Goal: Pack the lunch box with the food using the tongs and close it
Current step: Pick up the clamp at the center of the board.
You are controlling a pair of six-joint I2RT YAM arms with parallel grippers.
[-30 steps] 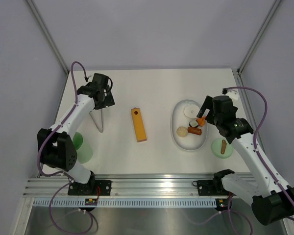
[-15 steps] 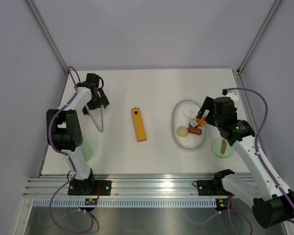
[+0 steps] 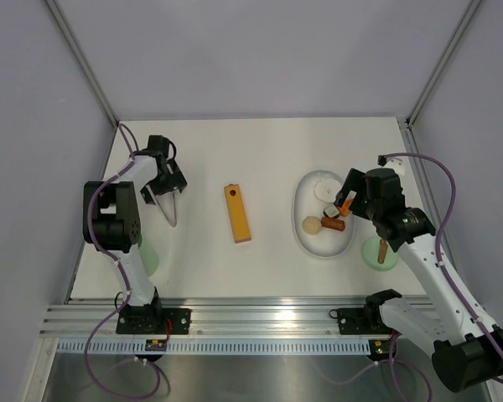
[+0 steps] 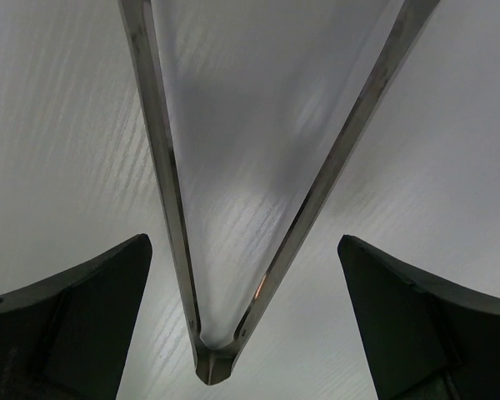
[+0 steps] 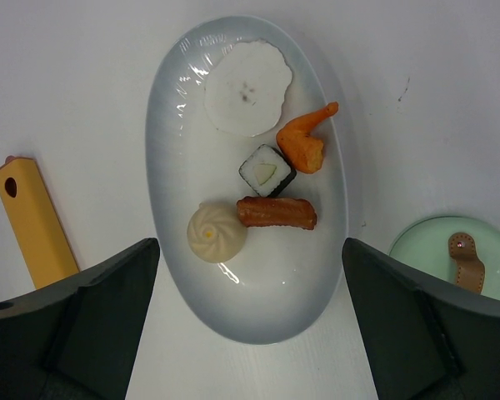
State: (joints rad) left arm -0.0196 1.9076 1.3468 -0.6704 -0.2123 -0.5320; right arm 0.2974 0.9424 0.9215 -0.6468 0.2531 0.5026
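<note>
Hovering, jaws released: left gripper [image 4: 242, 243] straddles the ungrasped tongs [image 4: 172, 218], right gripper [image 5: 250, 247] the unpacked food [image 5: 277, 212]; nothing packed yet.

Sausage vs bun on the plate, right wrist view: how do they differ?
Colour: the sausage is reddish brown, the bun cream white.
Shape: the sausage is a short rod, the bun a round dome with swirled pleats on top.
Pose: the sausage lies on its side across the plate, the bun sits upright, nearer the plate's left rim.
Shared: both are small pieces resting on the same plate, next to each other.
</note>
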